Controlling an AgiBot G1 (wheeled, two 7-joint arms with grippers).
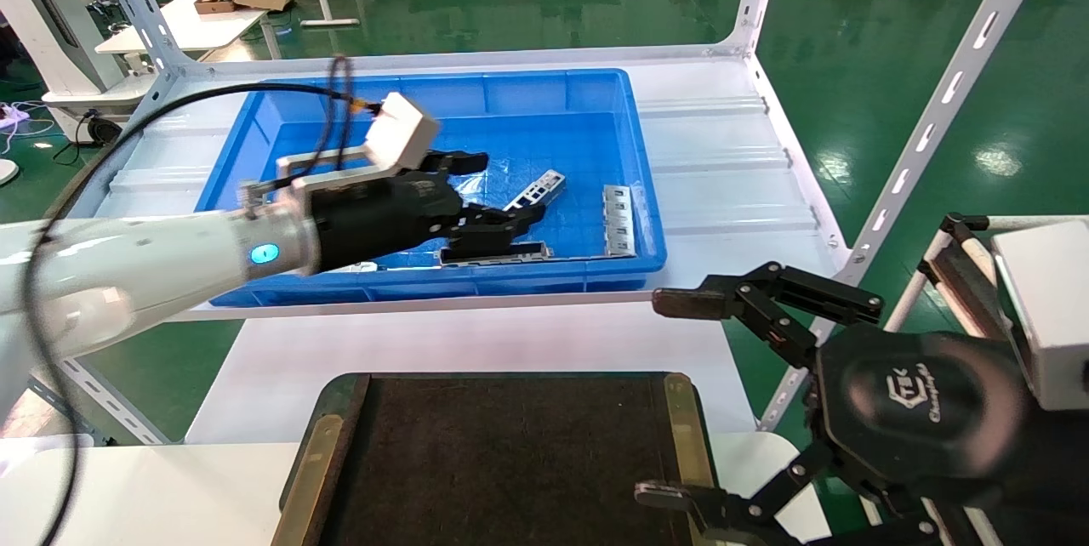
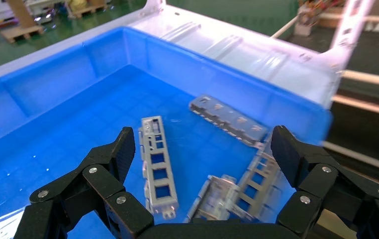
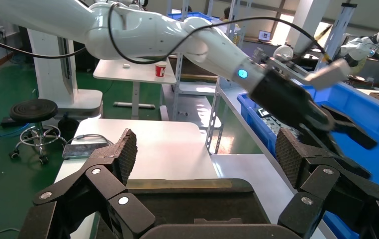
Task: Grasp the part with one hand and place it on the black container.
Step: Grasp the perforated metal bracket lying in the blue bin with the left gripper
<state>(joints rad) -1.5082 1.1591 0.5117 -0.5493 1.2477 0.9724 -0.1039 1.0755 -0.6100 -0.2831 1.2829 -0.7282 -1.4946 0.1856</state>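
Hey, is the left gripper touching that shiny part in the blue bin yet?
Apart. In the left wrist view the left gripper is open, and blue floor shows between each finger and the part.

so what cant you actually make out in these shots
- Head view: the left hand covers part of the part in the blue bin.
- Head view: the black container runs off the lower edge.
- Left wrist view: the perforated strips are blurred towards the bin wall.
- Right hand: open and idle.
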